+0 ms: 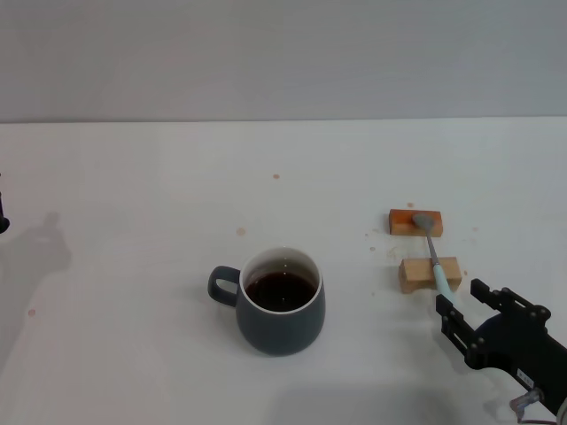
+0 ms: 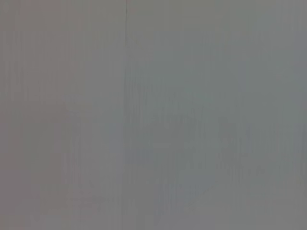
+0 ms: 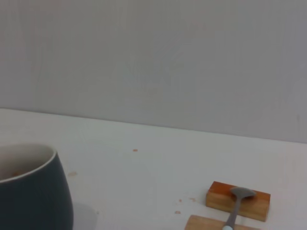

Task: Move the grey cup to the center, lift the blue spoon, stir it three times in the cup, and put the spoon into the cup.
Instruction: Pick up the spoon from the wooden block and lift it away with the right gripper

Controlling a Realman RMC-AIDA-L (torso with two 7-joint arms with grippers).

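Grey cup (image 1: 281, 302) sits upright near the middle of the white bench (image 1: 133, 177), handle pointing to the robot's left, dark liquid inside, white inner wall showing. Also seen at the edge of the right wrist view (image 3: 33, 189).

Blue spoon (image 1: 433, 252) lies across two small wooden blocks to the right of the cup, well apart from it. Its grey bowl rests on the far block (image 1: 415, 222), which has an orange-stained top; the pale blue handle crosses the near block (image 1: 430, 274) and sticks out past it toward the robot. The right wrist view shows the bowl on the far block (image 3: 238, 200) too.

Right claw (image 1: 461, 310) is low at the bench's near right corner, its two black fingers spread apart, holding nothing, its tips just short of the spoon handle's end.

Left claw: only a dark sliver at the far left edge of the head view; can't tell its state. Left wrist view shows only plain grey.

A few small brownish spots (image 1: 275, 176) dot the bench.
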